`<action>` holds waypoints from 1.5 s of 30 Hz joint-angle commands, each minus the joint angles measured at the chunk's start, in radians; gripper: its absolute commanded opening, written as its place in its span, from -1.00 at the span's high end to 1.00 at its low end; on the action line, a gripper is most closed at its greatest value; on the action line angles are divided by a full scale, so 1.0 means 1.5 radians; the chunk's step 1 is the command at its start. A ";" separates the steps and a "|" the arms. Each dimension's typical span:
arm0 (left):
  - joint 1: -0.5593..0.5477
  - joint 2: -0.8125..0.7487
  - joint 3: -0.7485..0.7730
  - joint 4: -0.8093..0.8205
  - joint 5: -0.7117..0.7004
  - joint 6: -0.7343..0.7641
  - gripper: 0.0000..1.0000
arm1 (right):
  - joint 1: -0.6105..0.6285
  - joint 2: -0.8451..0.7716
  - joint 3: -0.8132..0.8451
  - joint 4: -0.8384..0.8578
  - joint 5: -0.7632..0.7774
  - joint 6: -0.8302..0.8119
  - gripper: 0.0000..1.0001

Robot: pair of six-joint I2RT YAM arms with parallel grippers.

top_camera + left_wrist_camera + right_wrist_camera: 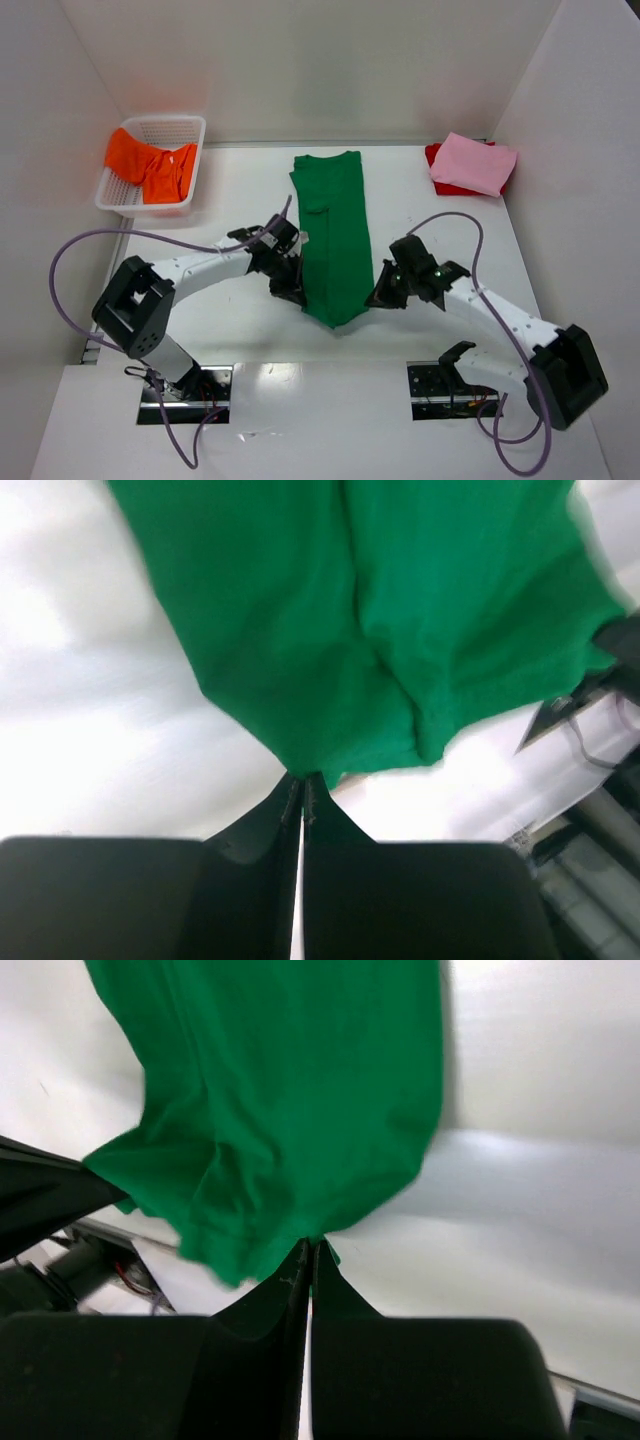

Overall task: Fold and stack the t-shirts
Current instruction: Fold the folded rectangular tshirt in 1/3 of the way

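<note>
Green cloth: The green t-shirt (335, 235) was soft matte knit. It lay folded into one long narrow strip down the middle of the white surface (250, 190), running away from your arms, and its near end was bunched to a rumpled point.
Left hand: Your left hand (292, 292) was clamped on the near left corner of that strip. Its black fingers (285, 810) were pressed together with cloth at the tips.
Right hand: Your right hand (378, 296) was pinched closed on the near right corner in the same way.
Basket: You had a white plastic mesh basket (160, 125), rectangular, at the far left. The orange t-shirt (150, 165) lay crumpled in it and spilled over its left rim.
Stack: At the far right, the pink t-shirt (475, 162) lay folded flat on the red t-shirt (437, 155), which showed only at the edges.
Count: Four shirts, one of each colour; one basket; two hands.
Overhead view only: It gave you the basket, the orange, pink and red shirts, and the full length of the green strip.
Wrist views only: They gave you the soft creases near the hem and the cloth meeting the closed fingertips. The far edges of the green were blurred.
</note>
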 commanded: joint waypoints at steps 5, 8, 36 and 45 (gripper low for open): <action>0.109 0.095 0.171 -0.041 0.068 0.110 1.00 | -0.093 0.128 0.167 0.021 0.015 -0.085 1.00; 0.118 0.155 0.253 -0.060 0.085 0.135 1.00 | -0.100 0.195 0.223 0.038 0.009 -0.101 1.00; 0.226 0.449 0.588 -0.135 0.133 0.191 0.95 | -0.178 0.562 0.568 0.031 -0.005 -0.208 1.00; 0.248 0.470 0.596 -0.128 0.124 0.185 0.95 | -0.180 0.599 0.602 0.038 0.001 -0.214 1.00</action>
